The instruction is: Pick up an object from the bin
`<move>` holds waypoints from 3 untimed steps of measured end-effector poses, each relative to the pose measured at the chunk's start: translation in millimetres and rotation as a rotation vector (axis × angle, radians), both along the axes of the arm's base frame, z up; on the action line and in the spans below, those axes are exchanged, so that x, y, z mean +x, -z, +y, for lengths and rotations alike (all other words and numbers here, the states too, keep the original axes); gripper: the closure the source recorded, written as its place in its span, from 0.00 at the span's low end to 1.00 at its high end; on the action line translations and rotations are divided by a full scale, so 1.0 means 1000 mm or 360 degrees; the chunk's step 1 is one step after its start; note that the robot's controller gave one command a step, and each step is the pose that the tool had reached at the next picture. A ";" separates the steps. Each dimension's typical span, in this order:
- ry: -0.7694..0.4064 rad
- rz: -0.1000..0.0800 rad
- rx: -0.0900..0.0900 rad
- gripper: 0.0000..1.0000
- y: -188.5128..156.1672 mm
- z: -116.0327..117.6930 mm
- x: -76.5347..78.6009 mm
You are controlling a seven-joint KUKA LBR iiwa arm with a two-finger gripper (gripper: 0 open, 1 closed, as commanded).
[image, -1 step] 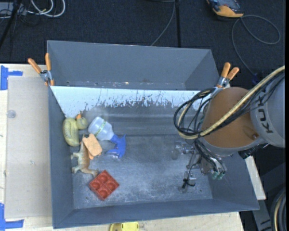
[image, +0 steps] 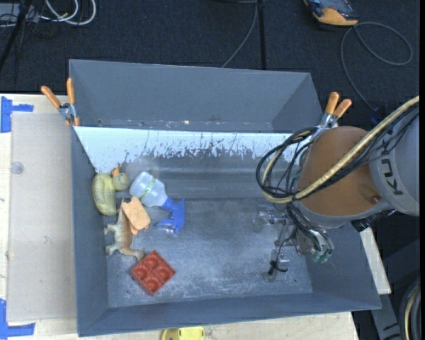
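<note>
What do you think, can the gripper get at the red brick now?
Probably yes: the red brick lies uncovered at the left, and only bare bin floor lies between it and the gripper.

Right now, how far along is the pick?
Done: the gripper is down inside the bin, low over bare floor on its right side. In hand: nothing can be seen in the gripper. Left: the whole pick. The red square block, the blue piece and the rest of the heap lie on the bin's left side, well apart from the gripper.
</note>
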State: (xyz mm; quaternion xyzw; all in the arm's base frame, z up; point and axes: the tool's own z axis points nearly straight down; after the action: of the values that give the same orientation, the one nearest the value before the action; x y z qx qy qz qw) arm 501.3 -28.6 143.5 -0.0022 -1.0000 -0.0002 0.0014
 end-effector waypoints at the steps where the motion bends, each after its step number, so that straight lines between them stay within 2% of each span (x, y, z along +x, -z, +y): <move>1: -0.0072 -0.0004 -0.0003 0.00 0.023 0.018 0.000; 2: -0.0168 -0.0001 0.0001 0.00 0.064 0.058 -0.018; 3: -0.0320 -0.0018 -0.0003 0.00 0.073 0.094 -0.016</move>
State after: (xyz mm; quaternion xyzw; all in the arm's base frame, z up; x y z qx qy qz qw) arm 485.5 65.6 70.2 0.0981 -0.9952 0.0010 -0.0041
